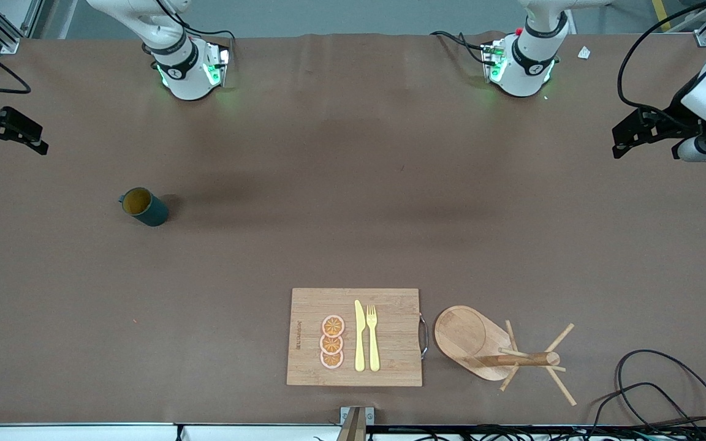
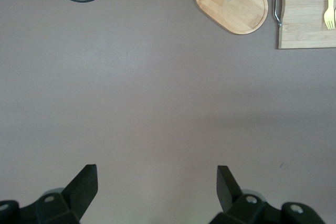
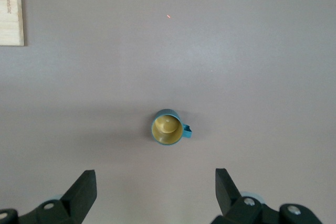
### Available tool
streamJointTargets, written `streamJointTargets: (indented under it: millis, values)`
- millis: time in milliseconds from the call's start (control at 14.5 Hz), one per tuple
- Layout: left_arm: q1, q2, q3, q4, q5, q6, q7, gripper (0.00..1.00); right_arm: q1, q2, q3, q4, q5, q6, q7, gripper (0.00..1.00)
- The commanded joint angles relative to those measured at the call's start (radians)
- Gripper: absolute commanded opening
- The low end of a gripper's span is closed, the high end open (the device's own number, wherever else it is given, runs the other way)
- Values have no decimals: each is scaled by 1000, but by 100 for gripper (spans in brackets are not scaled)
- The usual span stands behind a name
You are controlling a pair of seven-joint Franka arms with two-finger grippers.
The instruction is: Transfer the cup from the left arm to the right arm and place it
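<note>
The cup (image 1: 144,206) is a small dark teal mug with a yellowish inside. It stands upright on the brown table toward the right arm's end, and nothing touches it. In the right wrist view the cup (image 3: 167,127) shows from above with its handle out to one side. My right gripper (image 1: 13,138) hangs open and empty high above that end of the table; its own view shows it (image 3: 156,177) short of the cup. My left gripper (image 1: 619,142) waits open and empty over the left arm's end, with only bare table under it (image 2: 156,174).
Near the front edge lies a wooden cutting board (image 1: 390,361) with three orange slices (image 1: 332,342), a yellow knife (image 1: 360,335) and a yellow fork (image 1: 372,337). Beside it a wooden mug tree (image 1: 515,358) stands upright. Black cables (image 1: 665,392) trail at the corner.
</note>
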Motion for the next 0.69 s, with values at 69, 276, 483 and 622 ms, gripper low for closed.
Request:
streamJointTargets:
  millis: [69, 276, 483, 622]
  values:
    - [4, -14, 1, 1, 6, -7, 19, 100, 35, 20, 0, 42, -25, -25, 56, 100]
    - [4, -12, 1, 2, 13, -5, 16, 100, 33, 21, 0, 46, -27, -40, 55, 100]
    - [2, -9, 1, 13, 16, -7, 15, 100, 32, 21, -1, 46, -25, -40, 54, 100]
    - [2, -9, 0, 13, 16, -26, 19, 100, 30, 21, -1, 46, -25, -40, 55, 100]
